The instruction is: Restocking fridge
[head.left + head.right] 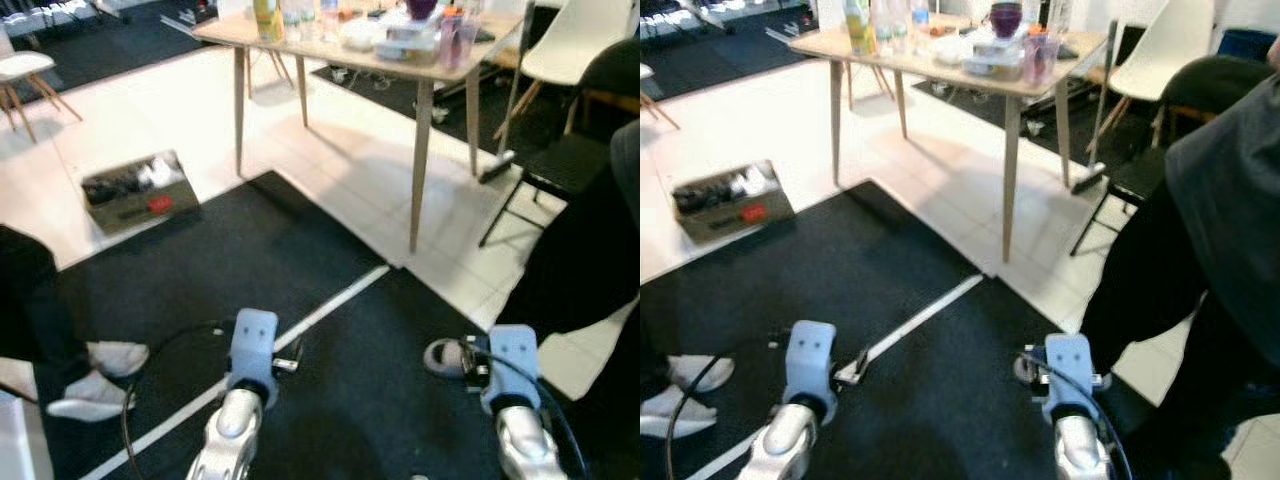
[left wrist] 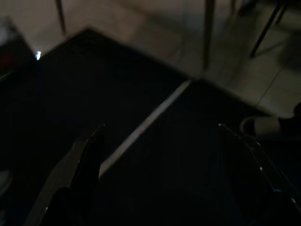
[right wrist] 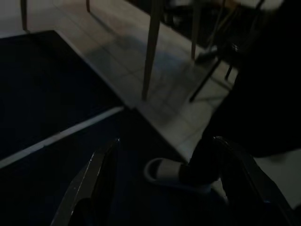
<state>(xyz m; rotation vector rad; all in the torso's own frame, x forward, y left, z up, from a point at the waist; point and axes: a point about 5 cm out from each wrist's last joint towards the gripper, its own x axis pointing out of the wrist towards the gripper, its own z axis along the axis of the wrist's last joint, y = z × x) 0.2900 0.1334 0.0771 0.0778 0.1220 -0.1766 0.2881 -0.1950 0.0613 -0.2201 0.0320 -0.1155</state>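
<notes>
Arms hanging low over the dark carpet, table ahead.
I am seeing the left gripper (image 2: 155,155) and right gripper (image 3: 164,179) both hanging spread open, holding nothing. The light wooden table (image 1: 840,45) crowded with bottles and containers is standing well ahead on pale tiles; a person in dark clothes (image 1: 1210,230) is standing just beside my right arm.

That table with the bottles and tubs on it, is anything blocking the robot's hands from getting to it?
Open floor lies between both grippers, left and right, and the table. A person stands close on the right, one shoe just ahead of the right gripper.
</notes>
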